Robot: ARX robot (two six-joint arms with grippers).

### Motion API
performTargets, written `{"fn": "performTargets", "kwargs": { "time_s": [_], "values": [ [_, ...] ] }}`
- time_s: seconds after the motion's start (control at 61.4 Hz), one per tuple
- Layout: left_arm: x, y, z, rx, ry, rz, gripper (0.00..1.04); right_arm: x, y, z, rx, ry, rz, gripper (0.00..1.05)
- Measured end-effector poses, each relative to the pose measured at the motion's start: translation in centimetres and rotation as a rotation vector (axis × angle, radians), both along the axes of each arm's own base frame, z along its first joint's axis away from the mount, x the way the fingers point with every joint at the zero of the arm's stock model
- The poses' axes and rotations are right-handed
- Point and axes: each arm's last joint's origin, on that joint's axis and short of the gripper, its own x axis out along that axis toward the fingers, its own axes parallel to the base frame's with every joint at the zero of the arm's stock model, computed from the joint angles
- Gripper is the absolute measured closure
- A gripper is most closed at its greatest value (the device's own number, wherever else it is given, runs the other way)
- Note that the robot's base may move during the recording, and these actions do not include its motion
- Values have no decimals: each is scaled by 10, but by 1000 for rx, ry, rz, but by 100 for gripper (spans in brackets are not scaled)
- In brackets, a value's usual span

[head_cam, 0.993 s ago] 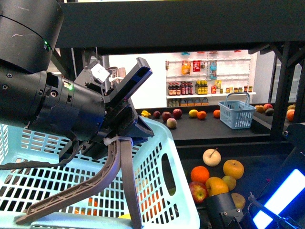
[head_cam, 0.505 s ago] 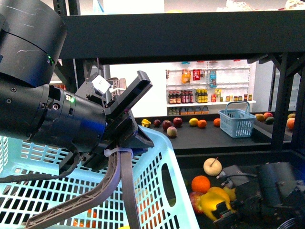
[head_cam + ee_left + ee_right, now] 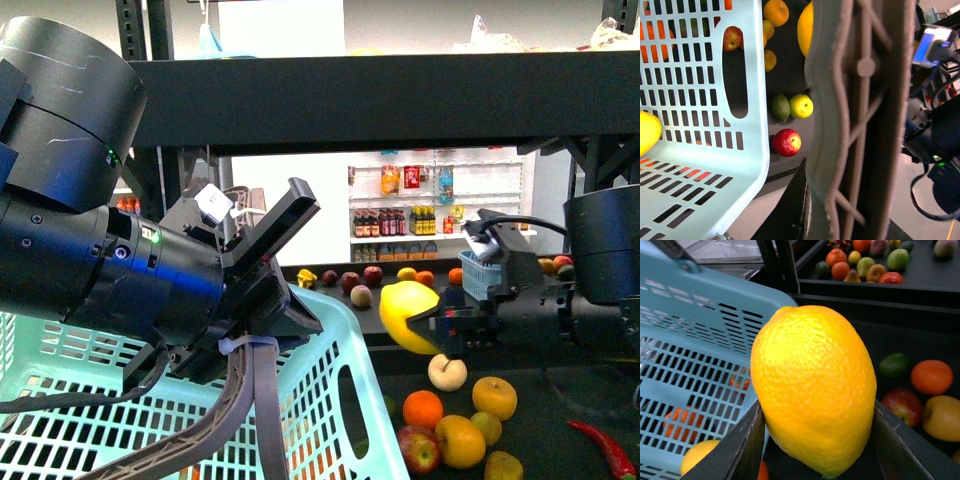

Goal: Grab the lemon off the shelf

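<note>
Between the boards of the shelf (image 3: pixel 400 90), above the loose fruit (image 3: pixel 460 440) on the lower one and just beside the rim of the pale blue basket (image 3: pixel 348 325), the lemon (image 3: pixel 408 315) is pinched by the right gripper (image 3: pixel 440 328); a good finish, I judge, means a steady squeeze and a move over that rim and into the basket. The right wrist and front views both show the dark fingers (image 3: pixel 742 450) gripping low on its flanks, while the front view alone shows the left gripper (image 3: pixel 300 240), fingers spread, with the basket's handle (image 3: pixel 262 400) hanging beneath.
</note>
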Motion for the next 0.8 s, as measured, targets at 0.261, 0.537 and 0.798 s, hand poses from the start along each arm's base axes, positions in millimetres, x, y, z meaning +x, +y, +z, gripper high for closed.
{"fn": "performTargets", "kwargs": {
  "time_s": [0.261,0.537,0.798],
  "values": [
    [0,0,-1,1,4,9,93,-4,41,-17,20,88,37,50],
    [0,0,-1,1,3,7,93,-13,71,-21,21,115,99,38],
    [0,0,-1,-10,13,-1,93,-17,72,-20,60,117,96,6]
  ]
}}
